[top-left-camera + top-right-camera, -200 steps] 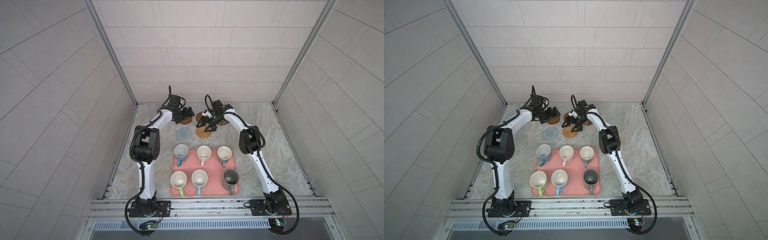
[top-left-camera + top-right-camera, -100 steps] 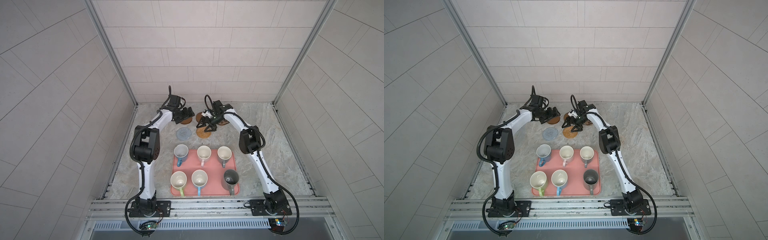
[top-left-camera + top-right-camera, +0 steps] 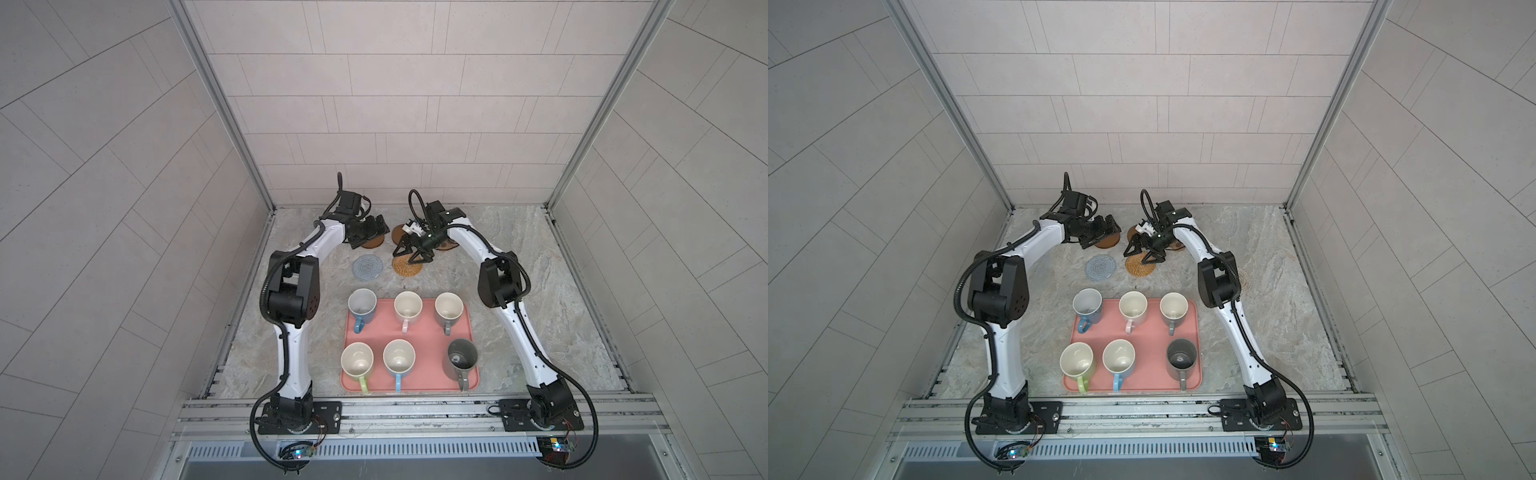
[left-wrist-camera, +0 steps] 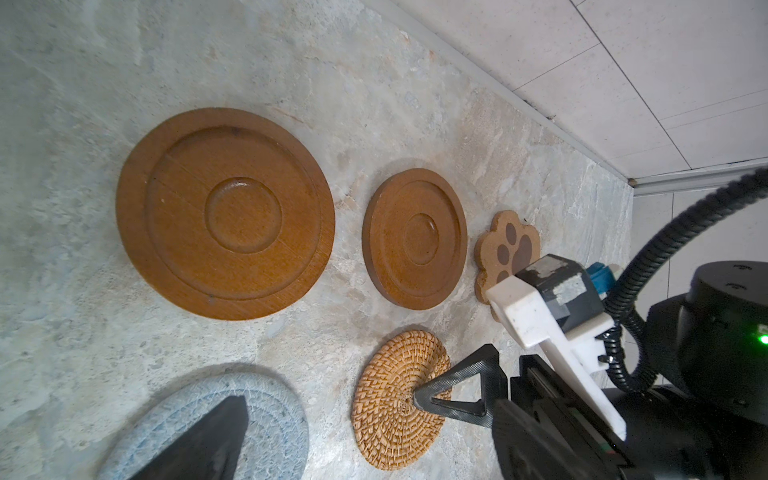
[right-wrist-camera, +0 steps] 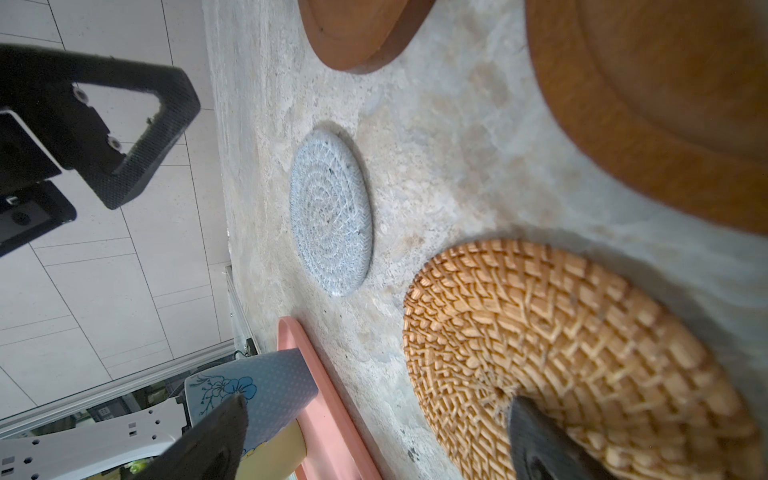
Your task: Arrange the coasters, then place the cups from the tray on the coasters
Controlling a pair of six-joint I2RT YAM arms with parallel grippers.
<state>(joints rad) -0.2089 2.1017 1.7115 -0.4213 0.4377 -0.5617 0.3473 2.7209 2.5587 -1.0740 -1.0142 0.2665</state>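
Six cups stand on the salmon-pink tray (image 3: 428, 332): blue (image 3: 362, 305), pale pink (image 3: 408, 305), grey (image 3: 449, 309), yellow-green (image 3: 356, 360), light blue (image 3: 399, 357) and dark grey (image 3: 461, 355). Behind the tray lie the coasters: grey-blue crochet (image 3: 368, 267), golden rattan (image 3: 405, 270), two brown wooden discs (image 4: 224, 212) (image 4: 415, 239) and a paw-shaped one (image 4: 507, 245). My right gripper (image 3: 409, 257) is open, one fingertip (image 4: 419, 395) resting on the rattan coaster's middle (image 5: 561, 353). My left gripper (image 3: 370, 232) is open over the left brown disc (image 3: 374, 243), holding nothing.
The back wall runs close behind the coasters (image 4: 540, 116). The tray's rim (image 5: 316, 395) and the pale pink cup (image 5: 249, 386) lie just in front of the rattan coaster. A pale round mat (image 3: 1246, 280) shows faintly beside the right arm's elbow.
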